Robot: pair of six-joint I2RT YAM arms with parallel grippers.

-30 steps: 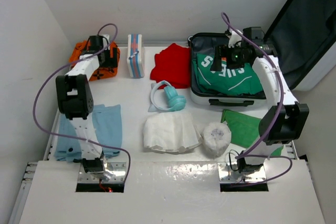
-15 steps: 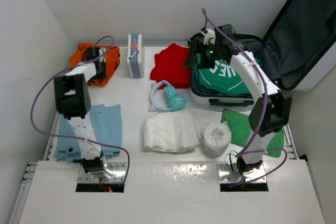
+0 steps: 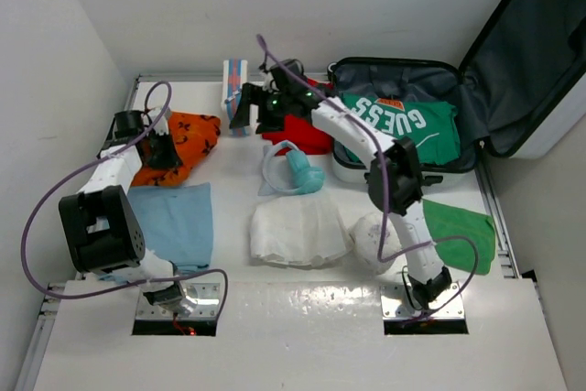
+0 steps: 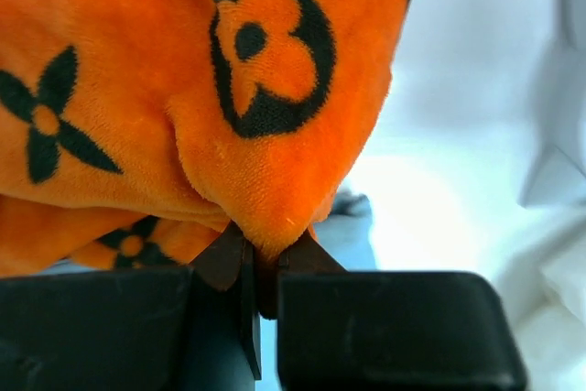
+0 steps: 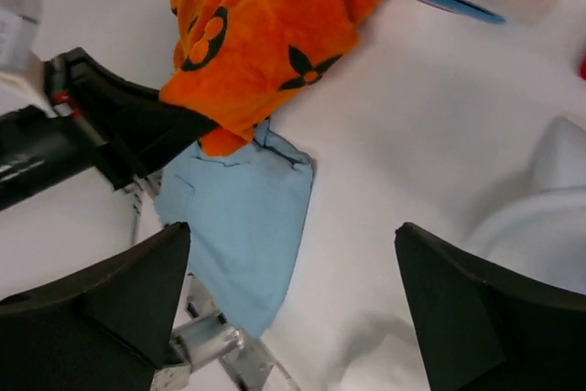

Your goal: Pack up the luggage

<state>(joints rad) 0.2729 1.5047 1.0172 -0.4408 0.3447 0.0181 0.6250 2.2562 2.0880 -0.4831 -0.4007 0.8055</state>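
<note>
The luggage (image 3: 349, 170) lies open at the back right, its dark-lined lid (image 3: 531, 52) propped up and a green "GUESS" shirt (image 3: 403, 121) inside. My left gripper (image 3: 162, 150) is at the back left, shut on a fold of the orange black-flowered cloth (image 3: 183, 139). In the left wrist view the cloth (image 4: 183, 89) is pinched in the left gripper (image 4: 265, 267). My right gripper (image 3: 245, 109) hangs open above the table by the striped pouch (image 3: 236, 80), with nothing in it. The right wrist view shows the right gripper (image 5: 293, 235) over bare table, with the orange cloth (image 5: 265, 34) beyond it.
A red garment (image 3: 298, 130) lies left of the luggage. Teal headphones (image 3: 298, 171), a white cloth (image 3: 298, 231) and a white roll (image 3: 371, 235) sit mid-table. A green cloth (image 3: 458, 231) is at the near right and a light blue cloth (image 3: 174, 222) at the near left.
My left gripper has closed on the orange cloth and drawn it nearer. My right arm has swung left from over the luggage to beside the striped pouch.
</note>
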